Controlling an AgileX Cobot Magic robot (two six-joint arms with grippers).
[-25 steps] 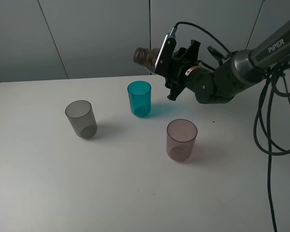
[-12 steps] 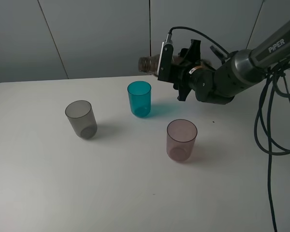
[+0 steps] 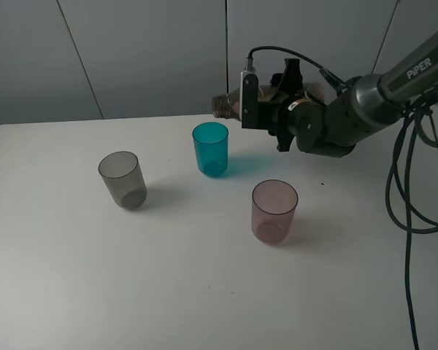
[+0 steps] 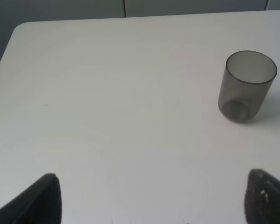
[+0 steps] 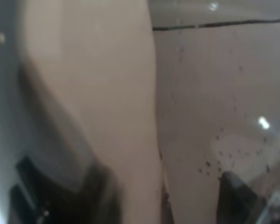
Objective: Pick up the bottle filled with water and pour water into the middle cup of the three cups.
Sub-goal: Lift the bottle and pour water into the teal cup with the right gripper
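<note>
My right gripper point(image 3: 266, 102) is shut on the smoky brown-grey bottle point(image 3: 226, 104) and holds it lying nearly level, its open mouth pointing left, above and just right of the teal middle cup point(image 3: 210, 148). The bottle's translucent wall point(image 5: 200, 121) fills the right wrist view. The grey cup point(image 3: 122, 179) stands at the left and also shows in the left wrist view point(image 4: 247, 85). The pinkish-mauve cup point(image 3: 274, 211) stands in front at the right. My left gripper point(image 4: 149, 203) is open and empty; only its two dark fingertips point(image 4: 35, 203) show, above bare table.
The white table point(image 3: 204, 292) carries only the three cups. Black cables point(image 3: 409, 182) hang at the right by the right arm. A grey panelled wall stands behind the table's far edge.
The right wrist has rolled back, so the bottle has swung from slightly mouth-up to nearly level, and its mouth has shifted a little right and down. The cups have not moved.
</note>
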